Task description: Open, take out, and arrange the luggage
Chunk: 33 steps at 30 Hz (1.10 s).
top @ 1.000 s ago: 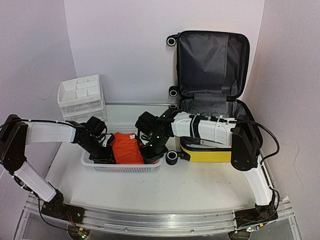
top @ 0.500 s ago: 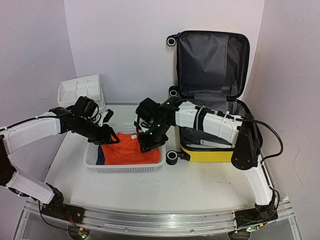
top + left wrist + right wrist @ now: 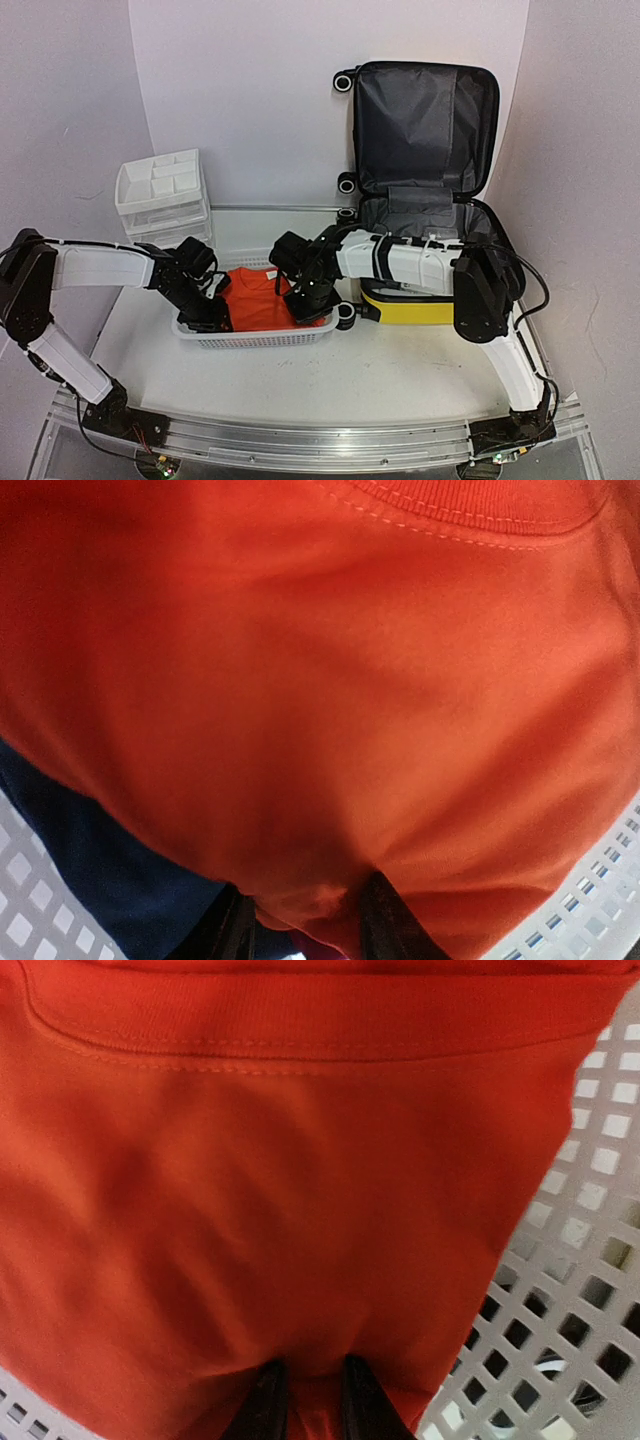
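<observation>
The yellow suitcase (image 3: pixel 415 310) lies open at the right, its dark grey lined lid (image 3: pixel 425 125) standing against the back wall. An orange shirt (image 3: pixel 258 300) lies in the white mesh basket (image 3: pixel 255 340) to the suitcase's left. My left gripper (image 3: pixel 215 310) is down at the shirt's left edge, and my right gripper (image 3: pixel 305 300) at its right edge. In the left wrist view the gripper (image 3: pixel 305 930) is part open around a fold of the orange shirt (image 3: pixel 350 680). In the right wrist view the gripper (image 3: pixel 308 1400) is shut on the shirt (image 3: pixel 250 1210).
A white plastic drawer unit (image 3: pixel 162 195) stands at the back left. A navy garment (image 3: pixel 90 860) lies under the shirt in the basket. Basket mesh shows beside the shirt in the left wrist view (image 3: pixel 590 910) and the right wrist view (image 3: pixel 570 1260). Walls close in on both sides.
Half a second ago both grippers were at the shirt in the basket. Now both are down and the shirt still lies in the basket.
</observation>
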Each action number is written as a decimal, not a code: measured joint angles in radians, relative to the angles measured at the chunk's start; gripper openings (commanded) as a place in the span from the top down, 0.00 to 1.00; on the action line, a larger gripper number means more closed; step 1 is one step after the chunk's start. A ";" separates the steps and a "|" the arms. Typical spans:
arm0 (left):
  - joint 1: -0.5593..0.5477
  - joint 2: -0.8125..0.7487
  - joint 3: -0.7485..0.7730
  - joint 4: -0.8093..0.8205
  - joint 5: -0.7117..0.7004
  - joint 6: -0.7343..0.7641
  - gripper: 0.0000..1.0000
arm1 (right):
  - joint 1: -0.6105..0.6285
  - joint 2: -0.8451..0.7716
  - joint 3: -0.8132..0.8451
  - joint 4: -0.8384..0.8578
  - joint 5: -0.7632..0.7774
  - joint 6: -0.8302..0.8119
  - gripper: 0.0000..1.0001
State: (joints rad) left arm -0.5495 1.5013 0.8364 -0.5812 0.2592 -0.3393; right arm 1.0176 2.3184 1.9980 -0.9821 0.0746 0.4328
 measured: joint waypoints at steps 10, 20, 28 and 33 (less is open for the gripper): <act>-0.006 -0.048 -0.001 0.006 -0.011 0.004 0.56 | 0.015 -0.009 -0.015 0.016 0.038 -0.031 0.62; -0.006 -0.437 0.094 -0.055 -0.117 0.012 0.18 | 0.010 -0.402 -0.208 0.009 0.059 -0.161 0.16; 0.027 -0.544 0.072 -0.198 -0.425 -0.055 0.06 | 0.010 -0.780 -0.579 0.011 0.205 -0.183 0.02; 0.050 -0.381 0.033 -0.250 -0.480 -0.079 0.23 | 0.008 -0.883 -0.729 0.010 0.264 -0.170 0.02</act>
State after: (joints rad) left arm -0.4999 1.1202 0.8696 -0.8314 -0.2203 -0.4187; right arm 1.0260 1.4349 1.2690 -0.9718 0.3382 0.2630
